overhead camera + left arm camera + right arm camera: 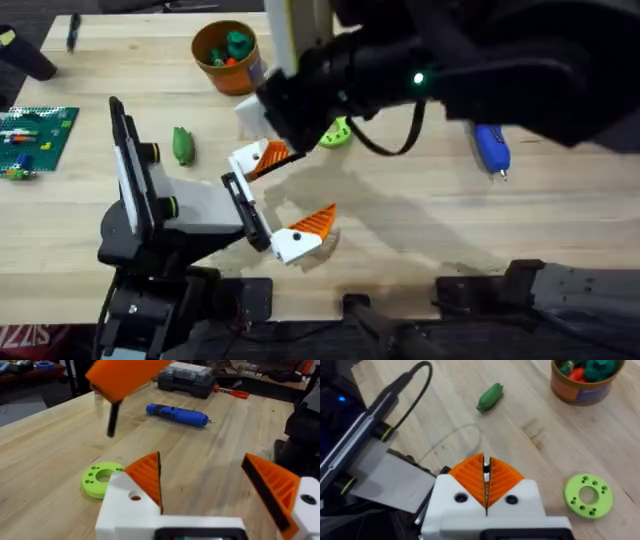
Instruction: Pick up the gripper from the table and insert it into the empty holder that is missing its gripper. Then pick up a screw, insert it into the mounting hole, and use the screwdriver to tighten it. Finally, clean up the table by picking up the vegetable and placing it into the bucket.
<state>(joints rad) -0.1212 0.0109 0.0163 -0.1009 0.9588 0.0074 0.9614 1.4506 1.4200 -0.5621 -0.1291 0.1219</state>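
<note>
My left gripper (290, 192) (200, 465) stands open at mid-table. One of its fingers is the white holder (125, 507), which has a small hole on top and the orange ribbed gripper (147, 477) seated in it. My right gripper (486, 480) (125, 377) hovers just above that finger, shut on a thin dark screw (113, 417) that hangs point down. The blue screwdriver (490, 148) (177, 414) lies to the right. Left of the grippers lies the green vegetable (183, 145) (490, 397). The orange bucket (225, 55) (582, 382) stands at the back.
A bright green ring (337, 133) (101, 478) (588, 496) lies beside the grippers. A green brick board (35, 135) sits at the left edge. A black case (187, 380) and red-handled pliers (235, 393) lie beyond the screwdriver. The right arm (450, 70) looms over the back.
</note>
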